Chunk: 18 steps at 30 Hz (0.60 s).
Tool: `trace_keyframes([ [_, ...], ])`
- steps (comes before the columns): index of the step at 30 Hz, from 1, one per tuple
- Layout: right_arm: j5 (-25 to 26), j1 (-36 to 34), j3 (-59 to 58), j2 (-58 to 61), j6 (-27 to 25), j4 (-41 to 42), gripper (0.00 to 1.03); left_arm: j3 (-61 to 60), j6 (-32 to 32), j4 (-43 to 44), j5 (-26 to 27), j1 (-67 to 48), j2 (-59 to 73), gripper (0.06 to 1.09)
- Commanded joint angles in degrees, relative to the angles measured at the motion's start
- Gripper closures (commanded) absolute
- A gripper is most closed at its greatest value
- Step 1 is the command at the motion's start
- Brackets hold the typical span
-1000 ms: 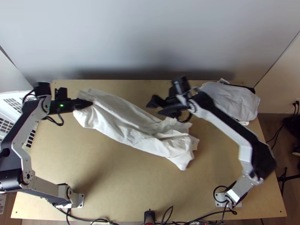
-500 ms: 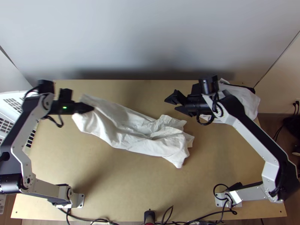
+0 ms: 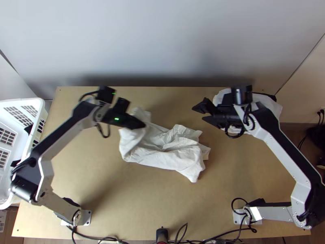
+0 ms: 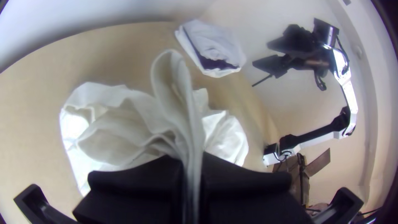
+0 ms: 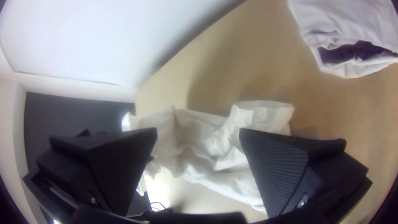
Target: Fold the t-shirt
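Left end effector (image 3: 142,124), white t-shirt (image 3: 170,153), bunched, creased

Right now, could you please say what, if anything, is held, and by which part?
The left gripper pinches the white t-shirt by a fold at one end; the right gripper holds nothing.

I see plain white on the crumpled cloth t-shirt (image 3: 174,159), light tan on the flat wooden table (image 3: 122,203), fine dots across the black pads (image 5: 284,170) of my right gripper (image 3: 198,114).
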Motion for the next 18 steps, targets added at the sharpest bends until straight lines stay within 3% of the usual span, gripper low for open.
trace_keyframes([
  [1,0.19,-4.36,-4.29,-2.6,-0.12,0.09,0.11,6.91,-5.49,4.48,-0.69,-12.39,6.01,1.05],
  [17,1.33,-10.78,-10.26,-8.32,0.85,0.09,0.11,24.66,-12.61,8.96,-5.18,-33.92,31.15,1.05],
  [18,1.33,-10.78,-10.17,-8.49,0.94,0.0,0.11,26.16,-12.78,8.79,-5.44,-34.62,33.17,1.01],
])
